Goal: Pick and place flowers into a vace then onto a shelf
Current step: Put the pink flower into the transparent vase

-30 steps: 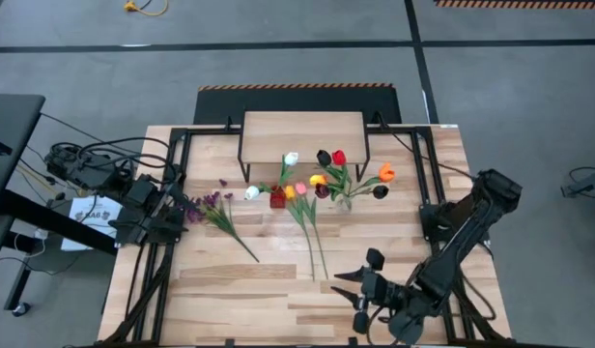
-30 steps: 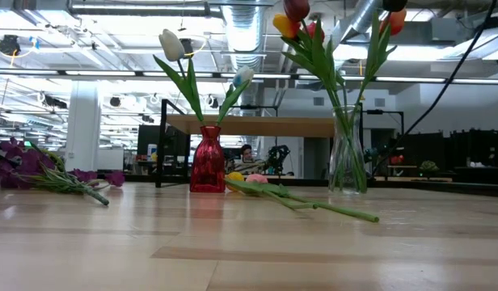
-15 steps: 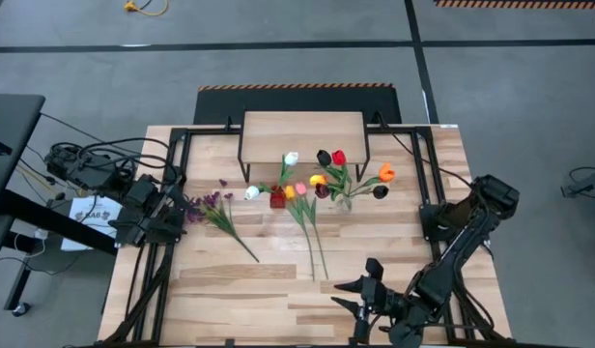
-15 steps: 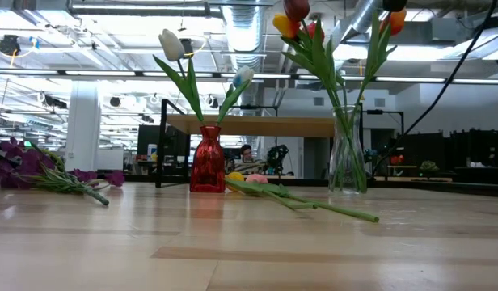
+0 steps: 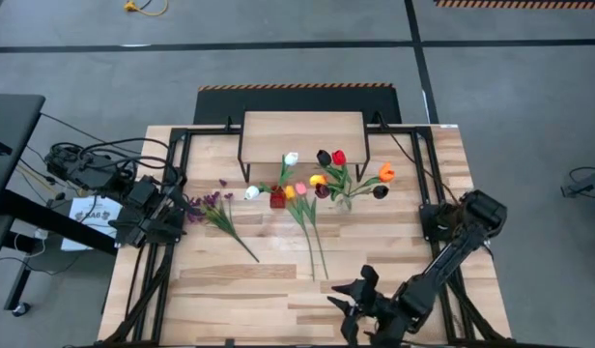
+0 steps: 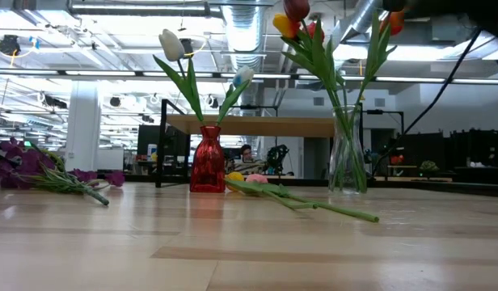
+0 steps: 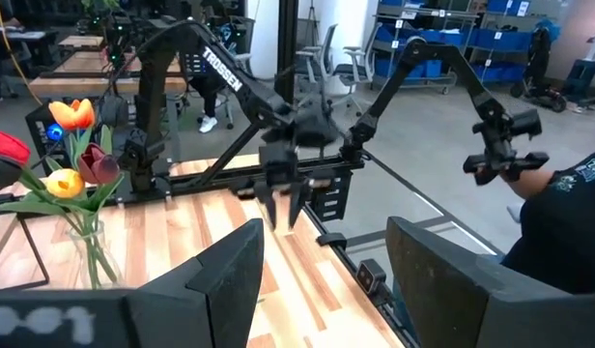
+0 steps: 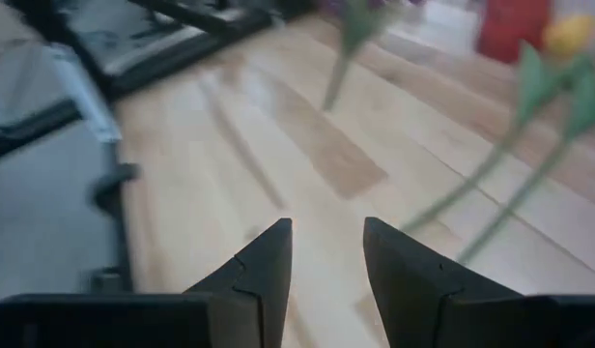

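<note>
Table [image 5: 211,290]: we see a light-wood plank top with a black frame along its sides.
Shelf [image 5: 302,132]: we find it at the middle of the far edge, its board bare.
Red vase [image 5: 277,199]: we place it just in front of the shelf, holding white tulips.
Glass vase [image 5: 342,201]: we see it beside the red one, toward the right edge, holding mixed tulips.
Loose tulips [image 5: 307,224]: we see them lying mid-table.
Purple blossoms [image 5: 213,206]: we see them lying toward the left edge.

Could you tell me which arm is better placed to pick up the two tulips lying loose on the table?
The right. Its gripper hangs open near the tulips' stem ends. The left gripper waits at the table's left edge, beside the purple blossoms.
</note>
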Motion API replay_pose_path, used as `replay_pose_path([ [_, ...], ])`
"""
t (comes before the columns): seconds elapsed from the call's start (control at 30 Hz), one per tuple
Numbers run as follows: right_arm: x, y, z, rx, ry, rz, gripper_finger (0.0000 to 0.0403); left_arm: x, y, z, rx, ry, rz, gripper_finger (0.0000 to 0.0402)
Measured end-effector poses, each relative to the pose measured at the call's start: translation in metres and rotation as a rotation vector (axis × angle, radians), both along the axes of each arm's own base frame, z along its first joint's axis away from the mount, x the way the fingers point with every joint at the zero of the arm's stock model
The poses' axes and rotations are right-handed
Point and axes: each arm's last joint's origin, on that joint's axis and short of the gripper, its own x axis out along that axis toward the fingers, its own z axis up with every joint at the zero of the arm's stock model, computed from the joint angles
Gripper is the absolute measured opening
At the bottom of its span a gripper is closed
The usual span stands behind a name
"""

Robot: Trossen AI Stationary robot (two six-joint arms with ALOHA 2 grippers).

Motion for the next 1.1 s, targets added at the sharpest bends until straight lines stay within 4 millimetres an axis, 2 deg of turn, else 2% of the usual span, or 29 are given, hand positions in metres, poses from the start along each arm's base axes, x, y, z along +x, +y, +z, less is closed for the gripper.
replay_pose_path([
  [0.23,0.02,-0.023,-0.048,0.012,0.09,-0.184,0.0122,0.0,0.0,0.0,0.0,0.0,0.001,0.0208],
  [0.47,0.044,-0.054,-0.081,-0.005,0.174,-0.318,0.0122,0.0,0.0,0.0,0.0,0.0,0.003,0.0208],
  [0.67,0.059,-0.075,-0.094,0.013,0.242,-0.372,0.0122,0.0,0.0,0.0,-0.002,0.001,0.003,0.0208],
  [0.97,0.067,-0.088,-0.093,0.062,0.317,-0.371,0.0121,0.0,0.0,0.0,-0.008,0.004,0.003,0.0208],
  [1.1,0.066,-0.096,-0.097,0.142,0.364,-0.383,0.0095,0.0,0.0,0.0,-0.008,0.004,0.003,0.0208],
])
